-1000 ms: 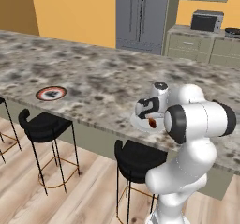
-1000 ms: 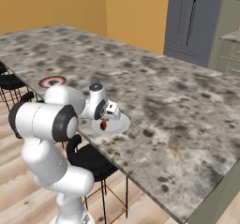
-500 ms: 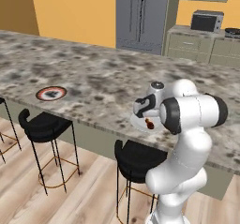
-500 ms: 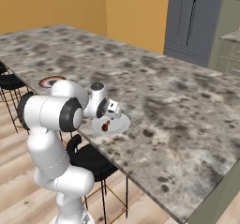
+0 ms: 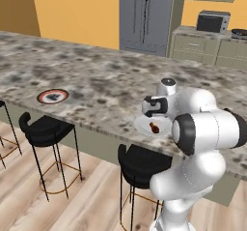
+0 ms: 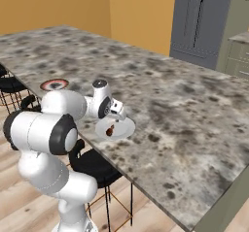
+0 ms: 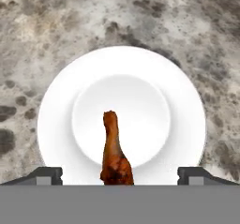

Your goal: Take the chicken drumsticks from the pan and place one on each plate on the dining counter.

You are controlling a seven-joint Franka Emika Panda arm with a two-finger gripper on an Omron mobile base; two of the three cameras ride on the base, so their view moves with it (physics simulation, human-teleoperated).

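Looking down the hand view, you see the drumstick (image 7: 115,153) lying on the white plate (image 7: 56,120), thick end cut off, near the tabletop's (image 5: 96,80) front edge; gripper (image 7: 120,175) spread wide, holding nothing.

Orange-yellow walls (image 5: 77,12). Grey tall refrigerator (image 5: 147,15) against the far wall, well beyond the fingers. Beside it, olive-green cabinets (image 5: 200,46) with a dark microwave (image 5: 214,21) on top. Light wood plank floor (image 5: 29,201). Black bar stools on thin metal legs: one (image 5: 46,131) off to the fingers' left, one (image 5: 142,162) just below them.
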